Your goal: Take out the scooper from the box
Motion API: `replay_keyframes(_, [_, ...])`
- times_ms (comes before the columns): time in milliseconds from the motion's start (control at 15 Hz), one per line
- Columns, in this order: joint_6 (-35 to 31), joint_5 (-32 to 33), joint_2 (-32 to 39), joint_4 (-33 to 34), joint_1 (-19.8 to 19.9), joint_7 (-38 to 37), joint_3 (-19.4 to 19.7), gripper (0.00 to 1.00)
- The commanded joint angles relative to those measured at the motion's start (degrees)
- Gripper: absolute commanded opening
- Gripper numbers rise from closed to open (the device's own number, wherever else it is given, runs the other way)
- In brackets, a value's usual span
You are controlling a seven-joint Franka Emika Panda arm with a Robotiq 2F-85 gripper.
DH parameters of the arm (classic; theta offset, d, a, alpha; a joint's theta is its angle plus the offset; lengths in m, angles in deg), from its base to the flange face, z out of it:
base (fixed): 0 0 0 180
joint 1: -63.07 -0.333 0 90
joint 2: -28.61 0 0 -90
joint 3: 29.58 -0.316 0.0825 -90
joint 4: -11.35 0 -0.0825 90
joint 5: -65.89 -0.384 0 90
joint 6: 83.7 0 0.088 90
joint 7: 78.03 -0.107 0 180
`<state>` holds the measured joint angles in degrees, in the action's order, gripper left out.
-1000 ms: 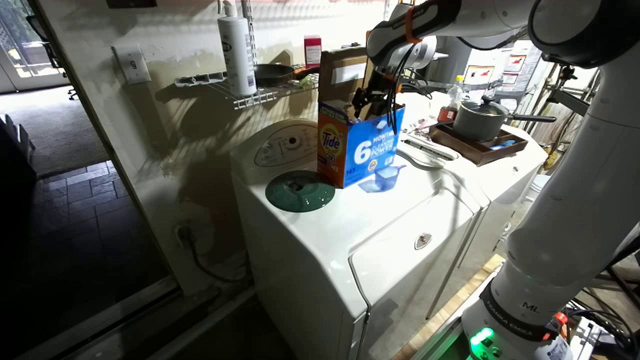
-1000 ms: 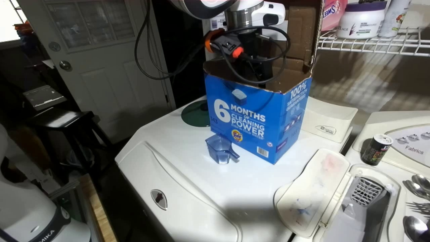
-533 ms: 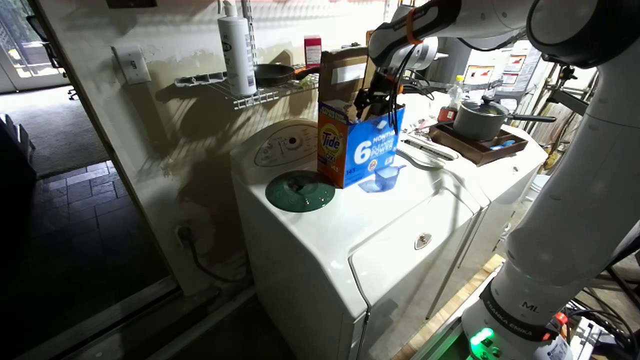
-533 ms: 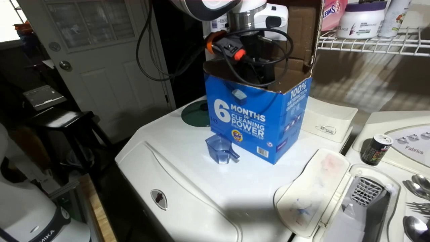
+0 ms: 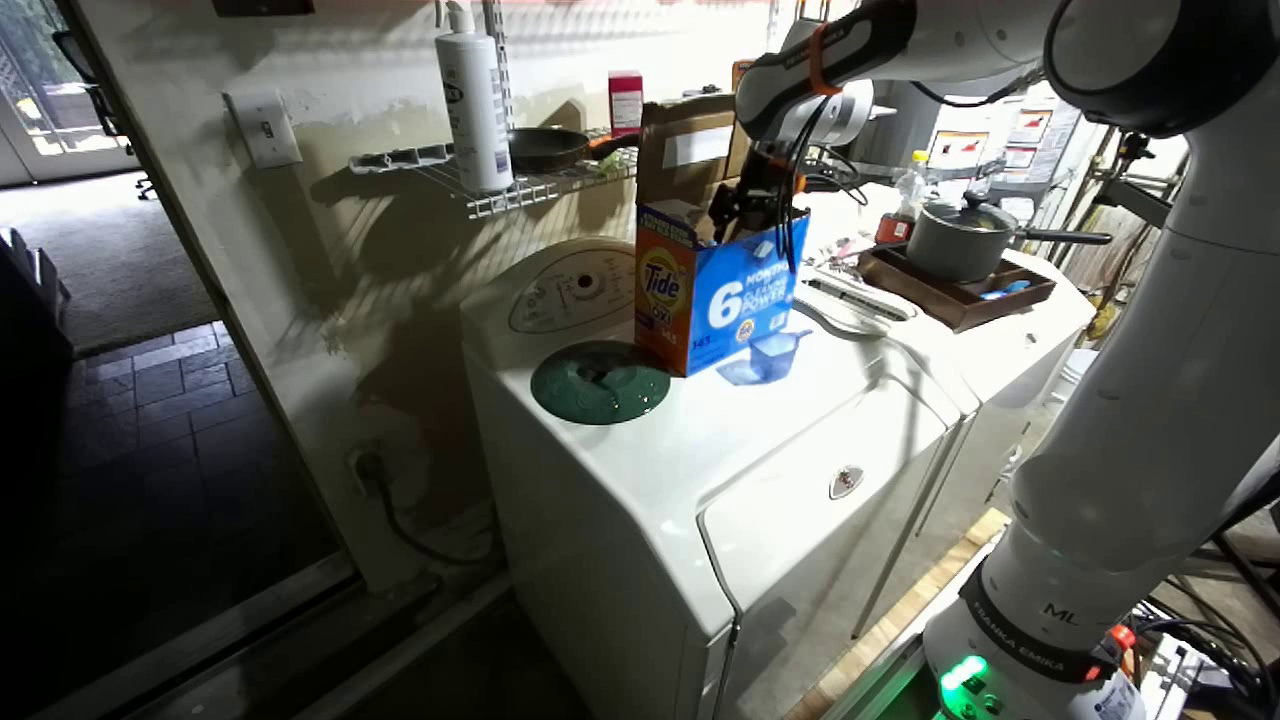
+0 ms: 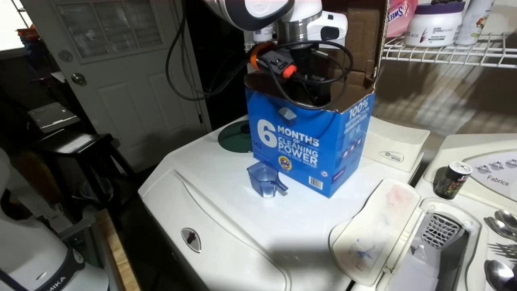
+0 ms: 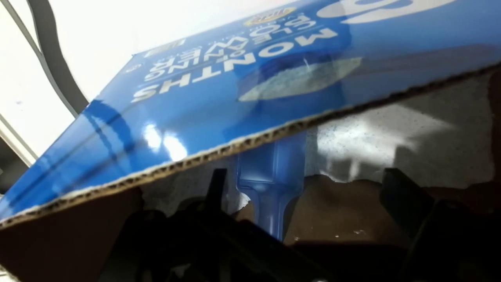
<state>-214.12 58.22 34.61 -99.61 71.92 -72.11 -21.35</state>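
Note:
The blue box [image 5: 745, 295] stands upright on the white washer with its brown flap raised; it also shows in an exterior view [image 6: 309, 141] and in the wrist view [image 7: 195, 113]. The scooper [image 7: 270, 176], clear blue plastic, is inside the box over whitish powder, its handle toward my gripper; the box wall hides part of it. My gripper [image 7: 305, 176] is open, with the scooper's handle between the fingers, nearer the left finger in the wrist view and apparently not touched. In an exterior view the gripper [image 5: 732, 212] dips into the box opening, its fingertips hidden.
Another clear blue scoop [image 6: 264, 180] stands on the washer in front of the box. A green round lid [image 5: 600, 385] lies beside the box. An open cream dispenser [image 6: 375, 230] and a wooden tray [image 5: 955, 290] with a pot are nearby. Cables loop around the wrist.
My gripper has moved slightly down, deeper into the box opening, and a little sideways. The box and the scoop on the washer have not moved.

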Motion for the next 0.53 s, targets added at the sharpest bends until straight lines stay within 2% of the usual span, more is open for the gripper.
replay_keyframes(0, [-0.8, -1.8, 1.2, 0.5, 0.6, 1.8, -0.3, 1.00])
replay_keyframes(467, [-0.7, -1.7, 2.7, 0.6, 1.0, 2.1, -0.2, 1.00])
